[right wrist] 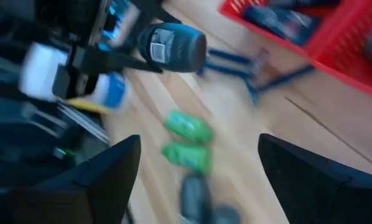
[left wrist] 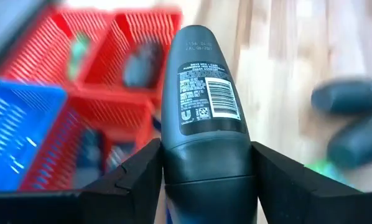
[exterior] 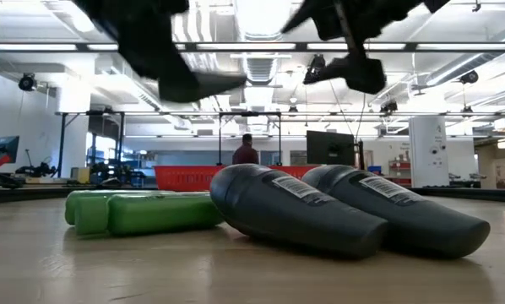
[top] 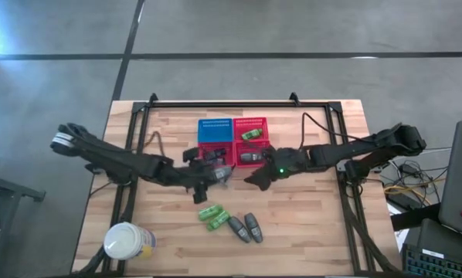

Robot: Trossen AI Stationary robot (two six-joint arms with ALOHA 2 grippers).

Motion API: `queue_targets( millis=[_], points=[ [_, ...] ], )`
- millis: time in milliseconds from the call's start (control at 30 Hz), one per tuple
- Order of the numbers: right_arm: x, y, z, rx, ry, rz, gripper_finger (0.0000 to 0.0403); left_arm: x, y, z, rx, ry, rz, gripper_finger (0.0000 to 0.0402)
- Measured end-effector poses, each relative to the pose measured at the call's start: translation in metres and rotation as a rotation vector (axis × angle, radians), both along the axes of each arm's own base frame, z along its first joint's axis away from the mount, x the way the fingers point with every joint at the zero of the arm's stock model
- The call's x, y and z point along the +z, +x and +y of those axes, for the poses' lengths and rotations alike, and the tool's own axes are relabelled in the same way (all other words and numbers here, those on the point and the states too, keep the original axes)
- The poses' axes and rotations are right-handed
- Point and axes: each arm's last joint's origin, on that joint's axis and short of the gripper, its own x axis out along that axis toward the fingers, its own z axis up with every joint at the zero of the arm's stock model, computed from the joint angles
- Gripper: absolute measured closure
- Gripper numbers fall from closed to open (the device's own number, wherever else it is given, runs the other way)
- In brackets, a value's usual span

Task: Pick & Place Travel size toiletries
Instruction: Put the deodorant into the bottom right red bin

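Note:
My left gripper [top: 215, 174] is shut on a grey rounded bottle [left wrist: 201, 106] and holds it above the table, just in front of the red baskets [top: 250, 152]. My right gripper [right wrist: 198, 180] hovers open beside it, to its right, with nothing between its fingers [top: 259, 179]. Two bright green tubes [top: 213, 216] and two grey bottles [top: 245, 227] lie on their sides on the wood nearer the front edge. The low view shows them too, the green tubes [exterior: 138, 211] left of the grey bottles [exterior: 345, 211]. A green tube [top: 252, 134] and a grey bottle [top: 250, 157] lie in the right-hand red baskets. My left gripper pinches the grey bottle's wide end [left wrist: 208, 171] between its two fingers [left wrist: 139, 183], one on each side. The bottle sticks out forward past the fingertips, its labelled face toward the wrist camera. It is lifted clear of the table, slanting down toward the baskets.
A blue basket [top: 215, 129] stands beside the red ones at the table's far middle. A large white jar [top: 128, 241] stands at the near left corner. Bare wood lies to the left and right of the loose toiletries. A person stands far off in the room [exterior: 246, 150].

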Motion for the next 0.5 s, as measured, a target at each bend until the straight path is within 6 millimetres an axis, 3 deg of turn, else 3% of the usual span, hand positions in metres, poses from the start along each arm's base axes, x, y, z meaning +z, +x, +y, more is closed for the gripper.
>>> queue_targets(
  millis=[200, 500],
  points=[
    [0.006, 0.006, -0.017, -0.077, 0.03, -0.118, 0.0051, 0.027, -0.004, 0.001, -0.036, 0.028, -0.172, 0.0186],
    [0.009, 0.01, -0.022, -0.03, 0.08, -0.173, 0.0035, 0.027, 0.008, -0.003, -0.103, 0.087, -0.158, 0.0186]
  ],
)
